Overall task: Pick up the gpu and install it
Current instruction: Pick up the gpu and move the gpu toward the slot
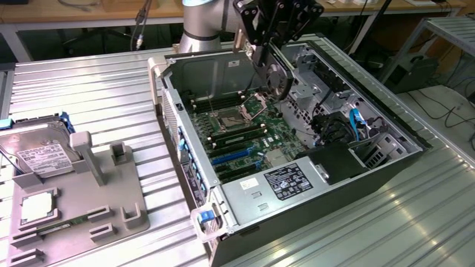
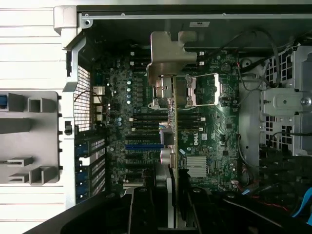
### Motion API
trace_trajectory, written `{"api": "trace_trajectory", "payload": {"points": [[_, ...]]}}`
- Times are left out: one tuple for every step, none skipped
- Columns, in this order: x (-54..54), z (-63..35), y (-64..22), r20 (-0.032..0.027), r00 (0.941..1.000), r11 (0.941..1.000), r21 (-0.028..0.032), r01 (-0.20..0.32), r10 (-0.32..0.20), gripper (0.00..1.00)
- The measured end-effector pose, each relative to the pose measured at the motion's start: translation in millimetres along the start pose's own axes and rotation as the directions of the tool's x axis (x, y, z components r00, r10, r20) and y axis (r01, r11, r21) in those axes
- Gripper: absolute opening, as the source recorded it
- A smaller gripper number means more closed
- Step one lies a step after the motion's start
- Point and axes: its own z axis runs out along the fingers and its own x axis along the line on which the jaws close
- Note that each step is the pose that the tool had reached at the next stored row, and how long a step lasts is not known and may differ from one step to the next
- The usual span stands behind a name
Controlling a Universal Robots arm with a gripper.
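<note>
- gpu point(image 1: 275, 75): slim black card with round fan and silver end bracket point(image 2: 170, 53), clamped in my jaws, hanging edge-down over the open computer case point(image 1: 174, 128).
- Case holds the motherboard point(image 1: 237, 130).
- Grey holder point(image 1: 82, 200) on the desk point(image 1: 111, 94) holds a hard drive point(image 1: 41, 153).

Robotics lab or test workshop, indoors. Signs:
- grey robot arm point(image 1: 199, 22) rising behind ribbed aluminium worktop point(image 1: 97, 89)
- gripper point(image 1: 266, 55), jaws clamped on gpu point(image 1: 276, 79), above open desktop computer case point(image 1: 215, 72) lying on its side, motherboard point(image 1: 237, 130) exposed
- grey moulded parts fixture point(image 1: 89, 211) beside case on exterior view's left, hard drive point(image 1: 41, 156) propped in it
- background: wood-topped worktop point(image 1: 74, 12) along back, loose cables point(image 1: 445, 108) on floor, metal rack point(image 1: 453, 28) at exterior view's right
</note>
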Motion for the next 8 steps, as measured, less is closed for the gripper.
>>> {"api": "trace_trajectory", "payload": {"points": [[-1.9,0.0,0.0,0.0000,1.0000,1.0000,0.0001,0.000,0.000,0.30],[-3.6,0.1,0.1,-0.0001,1.0000,1.0000,0.0001,0.000,0.000,0.30],[-5.6,0.1,0.1,-0.0001,1.0000,1.0000,0.0001,0.000,0.000,0.30],[-7.5,0.2,0.1,0.0000,1.0000,1.0000,0.0000,0.000,0.000,0.30],[-9.9,0.2,0.1,-0.0001,1.0000,1.0000,0.0001,0.000,0.000,0.30],[-12.0,0.2,0.1,-0.0001,1.0000,1.0000,0.0001,0.000,0.000,0.30],[-14.3,0.3,0.1,0.0000,1.0000,1.0000,0.0001,0.000,0.000,0.30],[-16.3,0.3,0.1,0.0000,1.0000,1.0000,0.0001,0.000,0.000,0.30]]}}
